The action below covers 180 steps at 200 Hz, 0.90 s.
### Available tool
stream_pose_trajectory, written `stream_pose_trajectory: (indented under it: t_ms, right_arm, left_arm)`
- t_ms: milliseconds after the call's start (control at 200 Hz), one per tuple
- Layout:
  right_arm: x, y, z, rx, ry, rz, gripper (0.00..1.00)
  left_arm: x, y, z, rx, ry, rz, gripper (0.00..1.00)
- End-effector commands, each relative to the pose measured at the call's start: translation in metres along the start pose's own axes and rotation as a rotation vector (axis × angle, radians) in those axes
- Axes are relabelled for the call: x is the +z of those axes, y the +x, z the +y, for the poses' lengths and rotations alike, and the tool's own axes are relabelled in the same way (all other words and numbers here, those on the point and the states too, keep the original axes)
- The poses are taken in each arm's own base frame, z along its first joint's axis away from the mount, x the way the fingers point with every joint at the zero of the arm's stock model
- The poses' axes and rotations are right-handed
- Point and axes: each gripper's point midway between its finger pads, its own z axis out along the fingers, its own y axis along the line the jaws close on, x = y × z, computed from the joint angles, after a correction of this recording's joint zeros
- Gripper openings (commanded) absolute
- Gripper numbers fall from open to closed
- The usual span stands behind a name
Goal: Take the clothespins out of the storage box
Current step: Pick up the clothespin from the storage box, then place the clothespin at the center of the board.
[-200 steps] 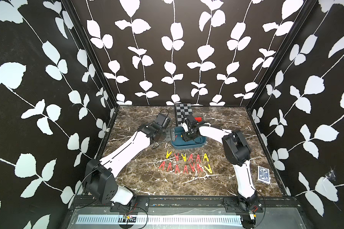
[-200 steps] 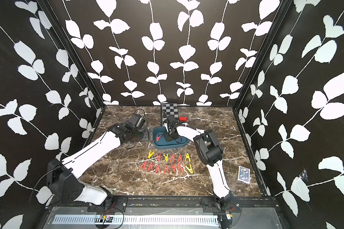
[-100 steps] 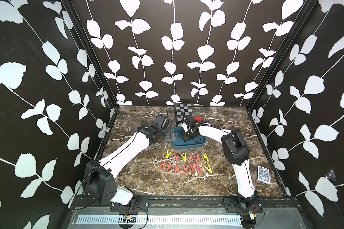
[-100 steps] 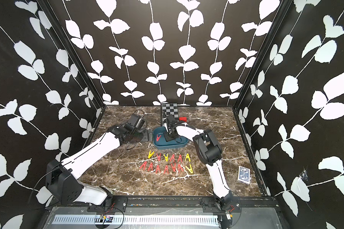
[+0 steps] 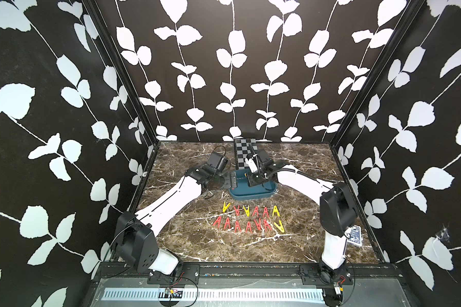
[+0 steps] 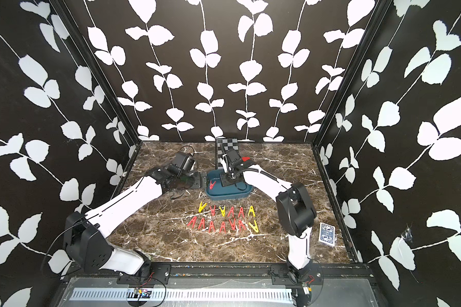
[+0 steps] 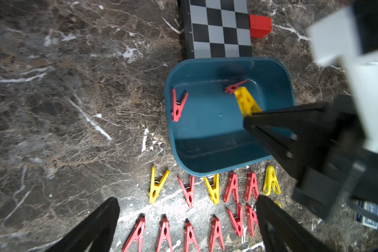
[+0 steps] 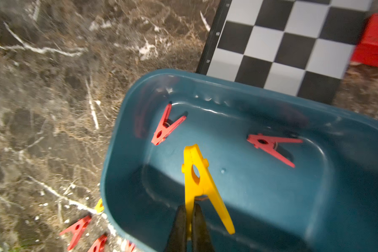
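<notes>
Nearest you, two rows of clothespins (image 7: pixel 232 189) lie on the desk (image 7: pixel 74 109), just in front of the storage box (image 7: pixel 205 157). Inside the box your right fingers (image 8: pixel 183 218) are clenched on one leg of a tilted yellow clothespin (image 8: pixel 198 174). Two red clothespins (image 8: pixel 165 126) lie on its floor. Your left fingers (image 7: pixel 100 222) stand spread and empty at the box's left end. Right behind the box sit a checkered board (image 7: pixel 218 28) and a red block (image 7: pixel 260 25).
</notes>
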Motion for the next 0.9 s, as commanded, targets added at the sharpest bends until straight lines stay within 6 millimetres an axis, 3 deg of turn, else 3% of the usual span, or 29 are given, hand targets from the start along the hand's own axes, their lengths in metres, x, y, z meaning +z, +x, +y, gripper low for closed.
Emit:
stream_pose_trajectory:
  t_ms: [0, 110, 140, 385, 685, 895]
  right_arm:
    - [-0.016, 0.009, -0.004, 0.079, 0.025, -0.027, 0.0]
    - [-0.035, 0.017, -0.012, 0.136, 0.054, -0.066, 0.0]
    - [-0.035, 0.031, -0.018, 0.154, 0.074, -0.05, 0.0]
    - [-0.062, 0.071, -0.048, 0.277, 0.16, -0.097, 0.0]
    - [-0.069, 0.128, -0.092, 0.394, 0.253, -0.086, 0.0]
    - [-0.058, 0.156, -0.115, 0.446, 0.291, -0.041, 0.0]
  left_arm:
    - [0.001, -0.009, -0.017, 0.039, 0.076, -0.006, 0.99]
    - [0.007, -0.011, -0.029, 0.052, 0.13, 0.007, 0.99]
    - [0.009, -0.011, -0.032, 0.057, 0.143, 0.012, 0.99]
    - [0.021, -0.014, -0.05, 0.064, 0.21, 0.054, 0.99]
    - [0.03, -0.009, -0.056, 0.053, 0.23, 0.091, 0.99]
    - [0.032, -0.005, -0.056, 0.043, 0.224, 0.106, 0.99]
